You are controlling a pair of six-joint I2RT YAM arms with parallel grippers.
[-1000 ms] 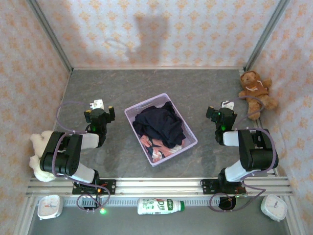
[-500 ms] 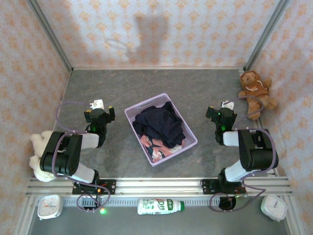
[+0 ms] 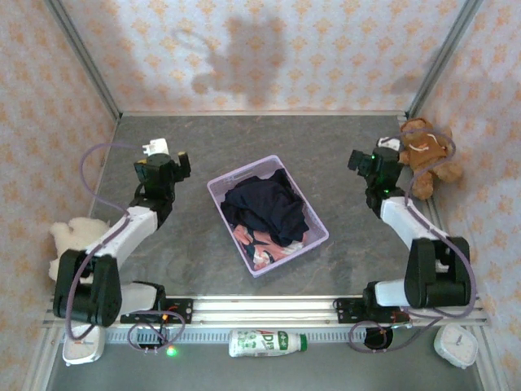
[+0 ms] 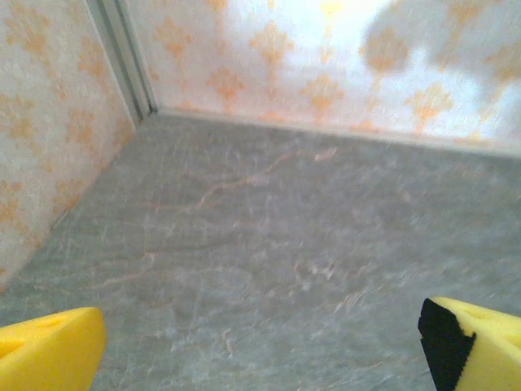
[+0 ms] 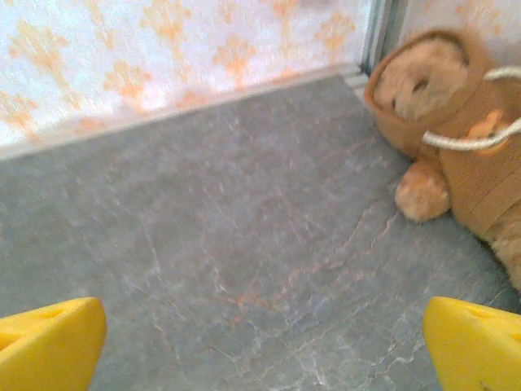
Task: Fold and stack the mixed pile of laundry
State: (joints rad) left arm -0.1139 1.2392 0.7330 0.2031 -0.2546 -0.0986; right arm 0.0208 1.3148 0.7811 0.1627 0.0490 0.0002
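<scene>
The mixed laundry pile lies in a lavender lattice basket (image 3: 244,169) at the table's middle: a dark navy garment (image 3: 264,208) on top, and a salmon-pink shark-print garment (image 3: 259,246) showing at the near end. My left gripper (image 3: 165,159) is left of the basket and open; in the left wrist view its yellow fingers (image 4: 49,350) stand wide over bare table, gripper (image 4: 260,346) empty. My right gripper (image 3: 376,156) is right of the basket, close to the brown teddy, and open; its yellow fingers (image 5: 480,342) are spread over bare table, gripper (image 5: 264,346) holding nothing.
A brown teddy bear (image 3: 425,155) sits in the back right corner, also in the right wrist view (image 5: 456,138). A cream plush (image 3: 69,244) lies by the left wall. A bottle (image 3: 264,343) and a white timer (image 3: 456,346) sit on the near rail. Patterned walls enclose the table.
Both arms have stretched out toward the back of the table. The left gripper moved back-left; the right gripper moved back toward the brown teddy. The laundry and basket have not moved.
</scene>
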